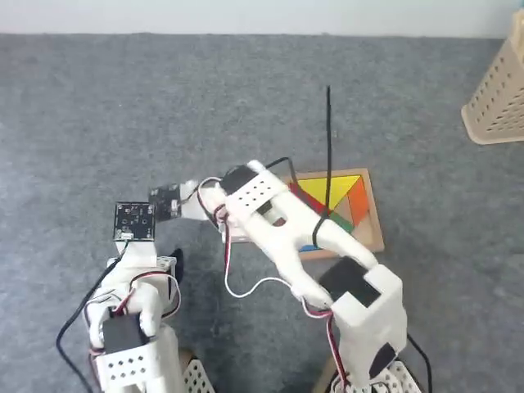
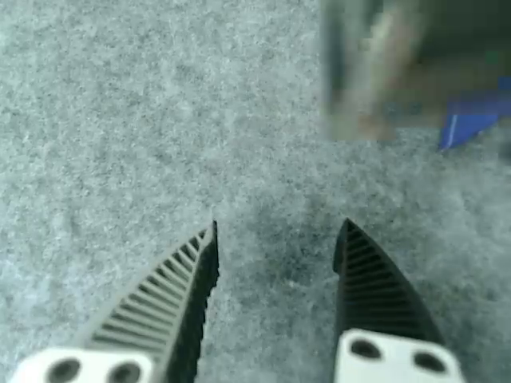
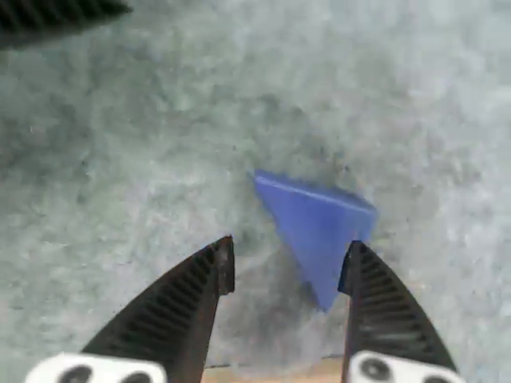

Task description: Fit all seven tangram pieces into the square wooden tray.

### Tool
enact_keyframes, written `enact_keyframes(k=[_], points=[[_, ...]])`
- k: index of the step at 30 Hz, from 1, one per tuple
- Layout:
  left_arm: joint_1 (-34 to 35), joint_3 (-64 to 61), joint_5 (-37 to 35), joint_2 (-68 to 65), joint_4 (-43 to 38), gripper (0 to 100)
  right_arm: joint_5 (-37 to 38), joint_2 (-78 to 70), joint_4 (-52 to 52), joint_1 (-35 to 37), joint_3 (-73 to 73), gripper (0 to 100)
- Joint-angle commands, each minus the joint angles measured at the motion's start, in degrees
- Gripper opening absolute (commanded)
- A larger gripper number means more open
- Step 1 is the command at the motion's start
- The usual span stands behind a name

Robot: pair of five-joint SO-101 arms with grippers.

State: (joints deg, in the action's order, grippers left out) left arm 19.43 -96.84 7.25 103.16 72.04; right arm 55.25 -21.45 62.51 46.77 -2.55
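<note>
A blue triangle (image 3: 315,227) lies flat on the grey carpet. My right gripper (image 3: 291,255) hangs open just above it, one finger over bare carpet and the other at the triangle's edge. The triangle (image 2: 471,128) also appears far off in the left wrist view, beyond my open left gripper (image 2: 275,239), which holds nothing over bare carpet. The wooden tray (image 1: 375,214) sits right of centre with yellow (image 1: 337,187), orange (image 1: 360,205), red (image 1: 306,196) and green (image 1: 341,221) pieces in it. The right arm (image 1: 278,221) covers the tray's left part.
A beige perforated basket (image 1: 499,90) stands at the far right edge. A black cable (image 1: 328,147) runs across the tray toward the back. A blue sliver (image 1: 309,247) shows at the tray's near edge. Another gripper's dark finger (image 3: 56,12) shows beyond the triangle.
</note>
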Motion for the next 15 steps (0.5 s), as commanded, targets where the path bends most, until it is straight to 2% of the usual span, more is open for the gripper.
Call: enact_keyframes(k=[1,15], points=[[0.26,0.22,-0.44,0.97,0.35,23,1.41,1.36,-2.07,0.48,3.16,22.4],[0.26,0.22,-0.44,0.97,0.35,23,3.16,0.66,-8.13,1.19,1.41,22.4]])
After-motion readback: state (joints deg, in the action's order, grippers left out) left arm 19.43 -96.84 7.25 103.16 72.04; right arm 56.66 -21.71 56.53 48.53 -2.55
